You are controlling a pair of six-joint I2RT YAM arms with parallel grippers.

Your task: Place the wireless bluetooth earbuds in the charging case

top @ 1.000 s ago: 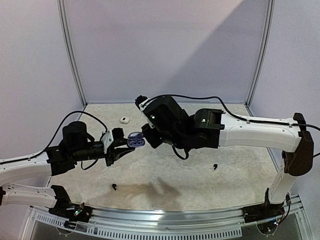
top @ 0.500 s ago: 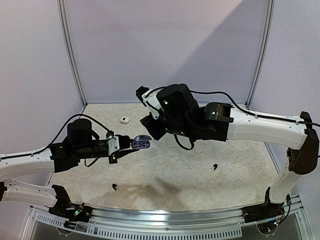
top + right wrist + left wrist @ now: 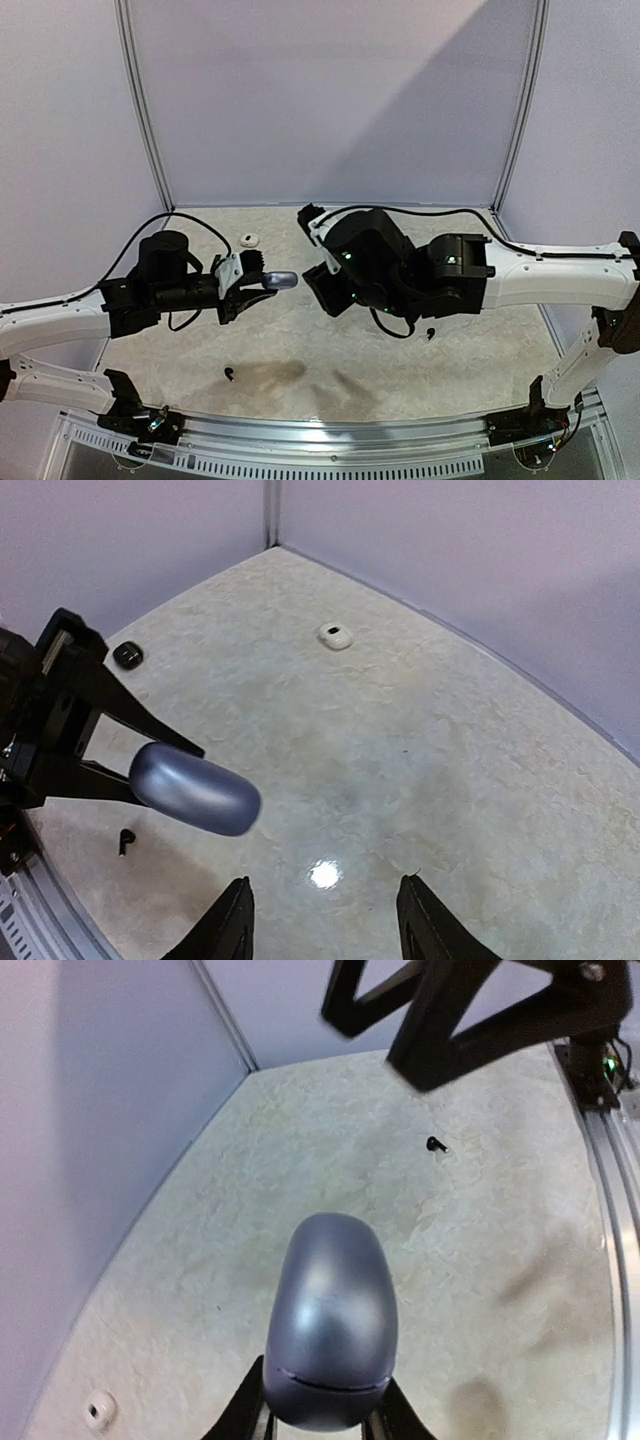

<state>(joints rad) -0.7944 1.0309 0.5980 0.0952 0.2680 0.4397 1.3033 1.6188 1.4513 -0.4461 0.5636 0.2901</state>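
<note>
Pinching the closed silvery-blue oval charging case (image 3: 330, 1310), your left end effector (image 3: 258, 285) aims its long axis at the spread, empty right end effector (image 3: 325, 920), just beside it

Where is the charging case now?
The charging case is left of centre in the top view, held above the table by the left gripper, facing the right gripper.

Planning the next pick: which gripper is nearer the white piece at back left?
Left. The left gripper is just in front of the white piece; the right gripper is farther right.
</note>
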